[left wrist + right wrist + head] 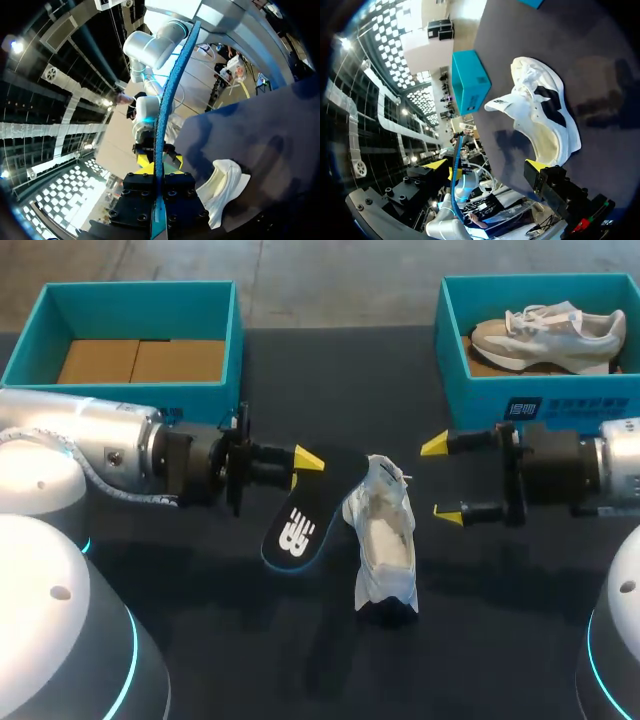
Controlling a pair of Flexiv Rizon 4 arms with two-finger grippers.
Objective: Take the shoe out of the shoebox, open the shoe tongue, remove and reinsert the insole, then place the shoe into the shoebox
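A white shoe (385,540) lies on the dark table between my two grippers, its opening bare and pale inside (540,105). Held up off the table to its left is the black insole (300,520) with a blue edge, and my left gripper (300,462) is shut on the insole's upper end. In the left wrist view the insole (167,100) runs edge-on straight out from that gripper (160,172), with the shoe (225,187) beside it. My right gripper (441,480) stands open just right of the shoe, nothing between its fingers (487,164).
A teal shoebox (140,300) at the back left holds only brown cardboard. A second teal shoebox (540,390) at the back right holds another pale shoe (550,332). The front of the table is bare dark cloth.
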